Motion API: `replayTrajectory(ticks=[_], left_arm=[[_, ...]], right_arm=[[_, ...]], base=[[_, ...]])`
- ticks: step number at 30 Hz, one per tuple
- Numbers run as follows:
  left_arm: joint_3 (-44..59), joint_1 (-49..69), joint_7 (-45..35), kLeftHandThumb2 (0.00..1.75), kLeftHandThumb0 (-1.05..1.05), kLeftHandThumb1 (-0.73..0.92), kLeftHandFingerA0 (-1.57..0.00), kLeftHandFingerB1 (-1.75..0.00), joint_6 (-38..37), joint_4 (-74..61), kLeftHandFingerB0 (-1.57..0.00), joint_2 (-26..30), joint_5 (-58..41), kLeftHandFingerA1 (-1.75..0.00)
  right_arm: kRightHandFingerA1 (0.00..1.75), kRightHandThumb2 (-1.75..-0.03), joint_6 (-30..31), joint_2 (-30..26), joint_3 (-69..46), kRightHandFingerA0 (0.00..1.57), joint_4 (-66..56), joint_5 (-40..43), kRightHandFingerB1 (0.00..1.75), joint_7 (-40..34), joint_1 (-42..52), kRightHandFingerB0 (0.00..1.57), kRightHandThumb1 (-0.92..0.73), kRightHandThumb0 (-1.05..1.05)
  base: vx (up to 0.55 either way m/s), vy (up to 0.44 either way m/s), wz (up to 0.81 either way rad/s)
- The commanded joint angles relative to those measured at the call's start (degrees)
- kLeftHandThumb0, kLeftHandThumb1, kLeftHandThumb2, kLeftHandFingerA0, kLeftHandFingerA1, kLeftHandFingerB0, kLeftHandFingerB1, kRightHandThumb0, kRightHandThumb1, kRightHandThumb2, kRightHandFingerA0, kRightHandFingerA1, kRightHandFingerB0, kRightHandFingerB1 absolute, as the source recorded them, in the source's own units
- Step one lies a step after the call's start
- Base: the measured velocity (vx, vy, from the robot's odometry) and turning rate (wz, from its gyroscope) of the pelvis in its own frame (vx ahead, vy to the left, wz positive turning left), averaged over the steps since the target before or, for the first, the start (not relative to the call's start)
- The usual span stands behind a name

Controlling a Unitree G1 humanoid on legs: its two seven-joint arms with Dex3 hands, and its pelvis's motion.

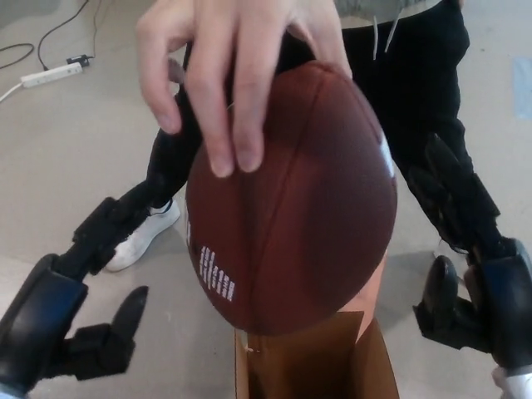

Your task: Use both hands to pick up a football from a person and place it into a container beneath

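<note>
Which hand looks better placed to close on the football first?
Right, marginally. The right hand is open with its fingers raised level with the football's flank, close beside it. The left hand is open too, but sits lower and farther from the ball. Neither touches it; the person's hand holds it.

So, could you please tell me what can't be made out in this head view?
- Box: its floor and lower part are cut off by the bottom edge; the football covers its far rim.
- Right hand: the wrist runs off the corner.
- Person's hand: the palm is cut off by the top edge.
- Shoe: partly behind the left hand.
</note>
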Motion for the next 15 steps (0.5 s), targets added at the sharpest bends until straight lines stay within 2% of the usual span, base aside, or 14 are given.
replayTrajectory(ticks=[1,2,4,8,10,11,12,13,14,15], left_arm=[[-1.3,6.0,-3.4,1.14,-0.84,0.78,-0.13,-0.24,-3.1,-20.3,0.0,-0.1,-9.6,-0.24],[-1.4,6.0,-3.3,1.14,-0.88,0.79,-0.16,-0.21,-2.8,-20.6,0.0,-0.2,-9.4,-0.23],[-2.0,6.1,-3.0,1.13,-0.88,0.77,-0.16,-0.23,-1.1,-22.3,0.0,-0.6,-9.1,-0.23],[-2.1,3.8,-2.9,1.11,-0.81,0.73,-0.07,-0.26,0.7,-23.4,-0.01,-0.9,-8.8,-0.26],[-2.3,4.5,-2.9,1.12,-0.83,0.73,-0.08,-0.25,1.5,-25.3,0.0,-0.7,-7.4,-0.27],[-2.6,4.8,-2.7,0.7,-0.85,0.92,-0.12,-0.23,1.5,-25.7,-0.02,-1.1,-7.0,-0.24],[-2.8,5.1,-2.6,0.7,-0.85,0.92,-0.12,-0.23,1.3,-25.7,-0.02,-1.3,-6.8,-0.24],[-3.2,5.2,-2.5,0.7,-0.82,0.92,-0.13,-0.23,1.2,-25.9,-0.02,-1.8,-6.6,-0.24],[-3.4,5.2,-2.6,0.7,-0.82,0.92,-0.13,-0.23,1.2,-25.9,-0.02,-2.0,-6.7,-0.24],[-3.6,4.9,-2.5,0.69,-0.82,0.92,-0.13,-0.23,1.4,-26.0,-0.02,-2.3,-6.5,-0.24]], right_arm=[[0.21,-0.8,-9.0,-1.0,5.8,0.0,-17.3,-5.4,0.22,2.6,1.1,0.02,-0.92,-0.85],[0.18,-1.21,-9.0,-0.8,6.2,0.01,-17.0,-6.6,0.21,2.3,0.9,0.0,-0.84,-0.83],[0.08,-1.23,-8.3,-1.1,7.4,0.0,-17.3,-7.5,0.16,2.7,0.8,0.0,-0.88,-0.92],[0.08,-1.22,-6.6,-1.4,8.2,0.0,-17.1,-7.4,0.15,3.2,-1.1,0.0,-0.89,-0.93],[0.19,-1.21,-6.3,-0.8,9.8,0.02,-17.2,-9.0,0.2,2.7,-1.0,0.0,-0.85,-0.84],[0.22,-1.19,-7.0,-0.9,10.1,0.08,-16.7,-9.2,0.19,2.5,-1.0,0.0,-0.85,-0.81],[0.22,-1.19,-7.5,-1.0,10.2,0.08,-16.4,-9.1,0.19,2.4,-1.0,0.0,-0.85,-0.81],[0.22,-0.83,-7.9,-1.1,10.5,0.12,-15.7,-8.9,0.1,2.1,-1.3,0.0,-0.92,-0.82],[0.22,-0.83,-7.8,-1.0,10.7,0.12,-15.4,-8.8,0.1,2.0,-1.4,0.0,-0.92,-0.82],[0.24,-1.17,-7.5,-0.9,11.0,0.08,-14.8,-8.4,0.2,1.9,-1.9,0.0,-0.83,-0.8]], base=[[0.0,0.0,0.0],[0.0,0.0,0.0],[0.0,0.0,0.0],[0.0,0.0,0.0],[0.0,0.0,0.0],[0.0,0.0,0.0],[0.0,0.0,0.0],[0.0,0.0,0.0],[0.0,0.0,0.0],[0.0,0.0,0.0]])
